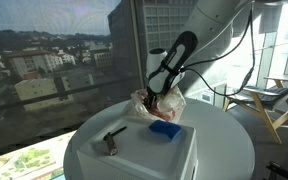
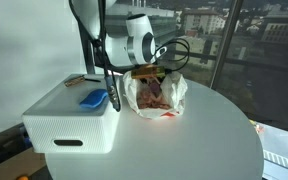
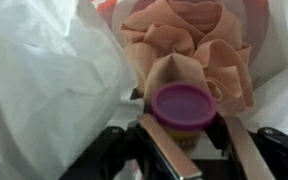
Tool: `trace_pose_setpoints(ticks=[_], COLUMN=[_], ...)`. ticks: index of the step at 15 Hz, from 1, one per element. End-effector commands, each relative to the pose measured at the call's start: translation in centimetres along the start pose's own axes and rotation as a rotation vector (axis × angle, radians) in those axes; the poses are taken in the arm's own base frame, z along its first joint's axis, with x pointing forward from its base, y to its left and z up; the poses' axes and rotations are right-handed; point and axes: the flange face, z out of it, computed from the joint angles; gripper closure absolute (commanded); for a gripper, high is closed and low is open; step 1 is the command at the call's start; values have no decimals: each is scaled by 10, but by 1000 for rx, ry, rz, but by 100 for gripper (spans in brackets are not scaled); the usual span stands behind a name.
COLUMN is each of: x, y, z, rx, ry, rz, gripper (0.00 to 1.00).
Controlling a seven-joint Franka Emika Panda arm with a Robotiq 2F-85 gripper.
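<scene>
**Ana:** Purple-lidded tub, where does it sit?

**Ben:** Between the fingers of the gripper, at the mouth of the white plastic bag. It is just above a ruffled peach cloth that fills the bag. In both exterior views the gripper is down at the bag. The bag stands on the round table, just beside the white box.

**Ana:** Does the arm have hold of it?

**Ben:** No, the jaws are opening. In the wrist view the jaws stand around the tub, with a pad on each side below the lid.

**Ana:** What would make this step go well?

**Ben:** Probably a level wrist. The tub's wall is round and would be pinched on only two sides, so a tilt could let it roll out of the grip. The loose film of the bag lies close beside one finger. Any move should be slow and straight through the opening, so no fold catches on a finger. The bag looks light. If it snagged, it could be dragged against the box, where the blue sponge lies.
</scene>
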Motion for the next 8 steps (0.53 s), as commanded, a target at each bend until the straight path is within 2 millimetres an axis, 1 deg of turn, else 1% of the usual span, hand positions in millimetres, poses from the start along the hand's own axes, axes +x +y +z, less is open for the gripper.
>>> trace_pose_setpoints(ticks=[1,2,3,6,8], x=[27,26,26,19,11], y=[1,2,3,-2,-14], z=[-9,-20,-31,-64,-90], rx=[-17,-39,-58,-42,1], ry=[-2,-7,-17,-87,-136], rz=[9,3,7,-34,-135], gripper=[14,5,0,0,0])
